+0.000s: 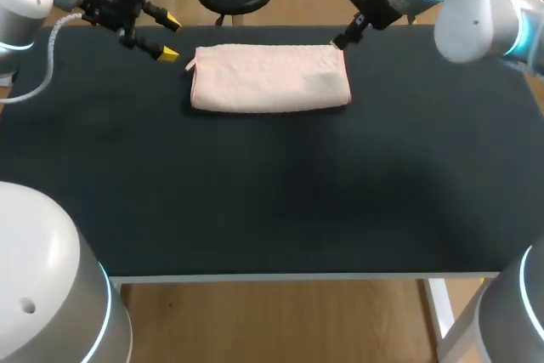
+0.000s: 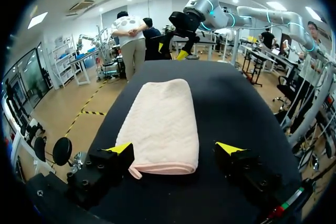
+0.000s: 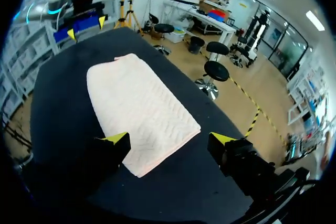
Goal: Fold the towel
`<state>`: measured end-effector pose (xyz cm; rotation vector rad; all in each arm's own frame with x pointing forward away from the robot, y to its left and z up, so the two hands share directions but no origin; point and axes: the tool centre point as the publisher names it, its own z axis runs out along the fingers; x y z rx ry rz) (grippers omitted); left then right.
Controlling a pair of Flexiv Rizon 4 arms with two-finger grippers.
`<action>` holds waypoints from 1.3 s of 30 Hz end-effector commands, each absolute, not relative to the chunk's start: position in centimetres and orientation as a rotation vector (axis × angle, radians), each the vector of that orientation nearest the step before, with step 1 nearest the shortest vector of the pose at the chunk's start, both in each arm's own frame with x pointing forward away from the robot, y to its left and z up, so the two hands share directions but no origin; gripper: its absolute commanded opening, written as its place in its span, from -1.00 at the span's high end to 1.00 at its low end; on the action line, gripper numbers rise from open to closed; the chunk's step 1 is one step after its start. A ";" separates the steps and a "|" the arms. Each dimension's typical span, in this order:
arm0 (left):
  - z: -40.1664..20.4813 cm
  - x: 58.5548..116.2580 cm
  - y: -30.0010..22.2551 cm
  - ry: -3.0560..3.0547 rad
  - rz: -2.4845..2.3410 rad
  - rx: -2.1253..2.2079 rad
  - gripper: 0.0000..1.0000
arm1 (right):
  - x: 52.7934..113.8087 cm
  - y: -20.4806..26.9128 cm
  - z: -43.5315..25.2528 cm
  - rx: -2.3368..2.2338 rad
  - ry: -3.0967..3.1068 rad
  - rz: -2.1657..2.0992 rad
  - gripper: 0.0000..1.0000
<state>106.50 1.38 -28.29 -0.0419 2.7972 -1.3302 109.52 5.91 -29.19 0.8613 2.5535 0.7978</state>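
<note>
Black desk [image 1: 255,210]; pink towel [image 1: 270,79] lies folded near the far edge, centre. Left fingers [image 2: 119,149] spread wide and empty, just off its left-edge end; right fingers [image 3: 116,140] likewise at the other end. Soft, light, limp cloth, so I'd pinch the end corners.

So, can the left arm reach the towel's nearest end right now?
Probably yes: the left claw is open just beside that end of the towel, only bare table lies between them, and the right claw sits at the far end.
</note>
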 end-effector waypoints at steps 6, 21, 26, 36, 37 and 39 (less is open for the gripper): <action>-28.3 106.5 1.4 2.795 -1.331 -0.040 -1.00 | 110.0 4.6 -30.9 1.812 2.380 1.380 -1.00; -28.3 106.5 1.4 2.795 -1.331 -0.040 -1.00 | 111.4 5.1 -36.4 2.304 2.225 1.732 -1.00; -28.3 106.5 1.4 2.795 -1.331 -0.040 -1.00 | 111.2 6.0 -37.3 2.337 2.278 1.742 -1.00; -28.3 106.5 1.4 2.795 -1.331 -0.040 -1.00 | 111.5 6.7 -39.0 2.374 2.338 1.702 -1.00; -28.3 106.5 1.4 2.795 -1.331 -0.040 -1.00 | 111.5 6.7 -39.1 2.373 2.342 1.695 -1.00; -28.3 106.5 1.4 2.795 -1.331 -0.040 -1.00 | 111.7 6.8 -39.3 2.372 2.350 1.687 -1.00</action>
